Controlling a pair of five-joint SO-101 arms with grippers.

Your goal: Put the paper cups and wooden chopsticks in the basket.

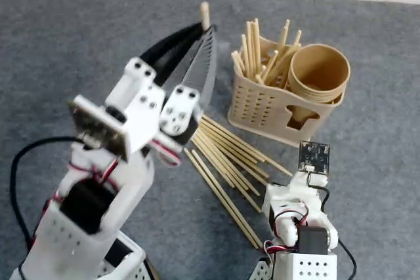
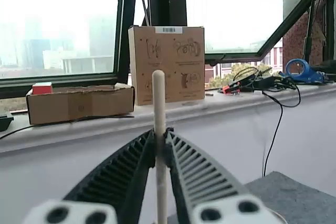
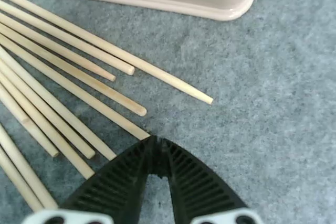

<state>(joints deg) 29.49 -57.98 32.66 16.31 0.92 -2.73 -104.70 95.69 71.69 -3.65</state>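
Left hand (image 2: 160, 141) pinching one chopstick (image 2: 158, 93), right hand (image 3: 156, 148) closed empty, one basket (image 1: 262, 111), one cup stack (image 1: 308, 90)

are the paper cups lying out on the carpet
No, the paper cups stand stacked inside the basket, next to upright chopsticks.

Left arm (image 1: 92, 240): white printed shell, rows of small holes at the base, black servo inside.
Left gripper (image 2: 159, 136): black ribbed fingers on white mounts with dark screw holes.
Cables: black cable (image 1: 13, 185); red and white wires (image 1: 92, 170).
Right arm (image 1: 303, 257): white perforated shell, black servo, small dark circuit board (image 1: 314, 157).
Right gripper (image 3: 156, 141): black ribbed fingers, white mounts.
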